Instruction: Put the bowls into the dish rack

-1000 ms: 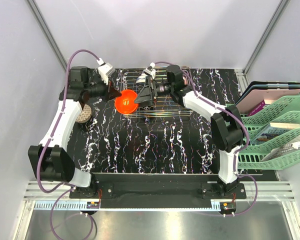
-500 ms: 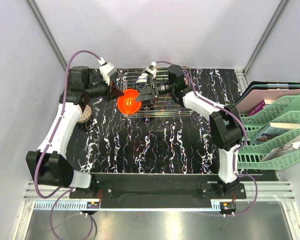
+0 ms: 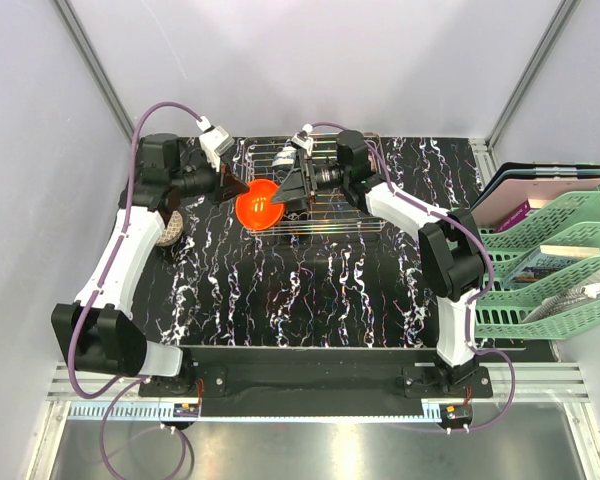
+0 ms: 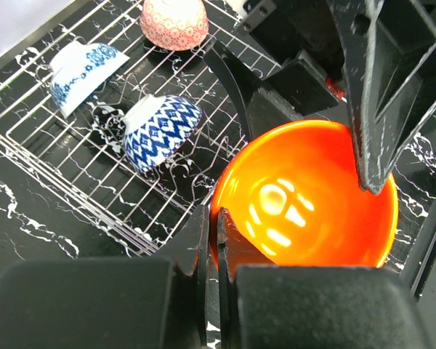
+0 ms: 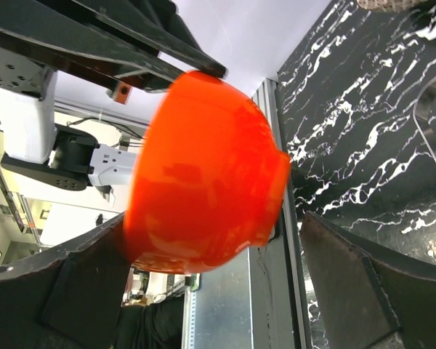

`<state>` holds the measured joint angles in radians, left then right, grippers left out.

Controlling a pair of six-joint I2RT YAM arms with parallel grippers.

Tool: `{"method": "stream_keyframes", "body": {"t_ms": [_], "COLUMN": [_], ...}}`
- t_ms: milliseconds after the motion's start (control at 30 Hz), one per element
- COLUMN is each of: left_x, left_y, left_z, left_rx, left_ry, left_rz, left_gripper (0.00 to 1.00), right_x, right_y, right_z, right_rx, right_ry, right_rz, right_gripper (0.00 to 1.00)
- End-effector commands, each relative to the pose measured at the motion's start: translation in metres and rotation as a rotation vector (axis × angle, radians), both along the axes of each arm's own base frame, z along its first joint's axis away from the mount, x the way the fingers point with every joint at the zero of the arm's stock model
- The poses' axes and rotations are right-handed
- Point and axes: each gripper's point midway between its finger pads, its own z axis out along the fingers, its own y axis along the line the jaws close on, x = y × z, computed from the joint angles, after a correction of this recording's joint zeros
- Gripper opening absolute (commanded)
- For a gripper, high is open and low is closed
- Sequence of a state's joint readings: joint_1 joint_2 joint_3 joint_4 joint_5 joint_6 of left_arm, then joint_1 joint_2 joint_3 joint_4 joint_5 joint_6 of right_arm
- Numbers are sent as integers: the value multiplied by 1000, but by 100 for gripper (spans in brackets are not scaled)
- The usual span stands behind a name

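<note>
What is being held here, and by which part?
The left gripper pinches the orange bowl by its rim, one finger inside and one outside. The right gripper is open around the bowl, not closed on it.

Left arm (image 3: 120, 250), right arm (image 3: 405, 215): link shells were white, joint housings and bases black. One purple cable (image 3: 140, 130) looped along each. Fingers (image 5: 349, 283) were black, flat, wedge-shaped, tapering to blunt tips.

Black marbled table (image 3: 310, 300), wire dish rack (image 3: 327, 220) at far side — speckled bowl (image 3: 172, 230) left
</note>
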<state>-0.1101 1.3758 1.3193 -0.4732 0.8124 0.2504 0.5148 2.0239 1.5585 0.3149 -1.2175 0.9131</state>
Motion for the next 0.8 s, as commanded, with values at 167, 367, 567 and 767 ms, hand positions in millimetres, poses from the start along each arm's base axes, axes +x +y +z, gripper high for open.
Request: {"method": "stream_keyframes", "body": {"t_ms": [167, 367, 567, 767], "left_x": [-6, -4, -2, -2], "left_y": [-8, -7, -8, -9], "left_z": [25, 25, 25, 24], "left_rx": [-37, -37, -42, -41], "left_ry": [-93, -104, -102, -99], "left_rz": [-30, -22, -21, -19], "left_gripper": [0, 0, 0, 0], "right_x": [-2, -5, -7, -11], "right_y": [-2, -4, -4, -4], "right_z": [26, 23, 19, 22], "right_rx": [88, 94, 98, 112], "right_ry": [-25, -7, 10, 15], "right_rz": [25, 38, 47, 68], "right_gripper": [100, 95, 87, 70]}}
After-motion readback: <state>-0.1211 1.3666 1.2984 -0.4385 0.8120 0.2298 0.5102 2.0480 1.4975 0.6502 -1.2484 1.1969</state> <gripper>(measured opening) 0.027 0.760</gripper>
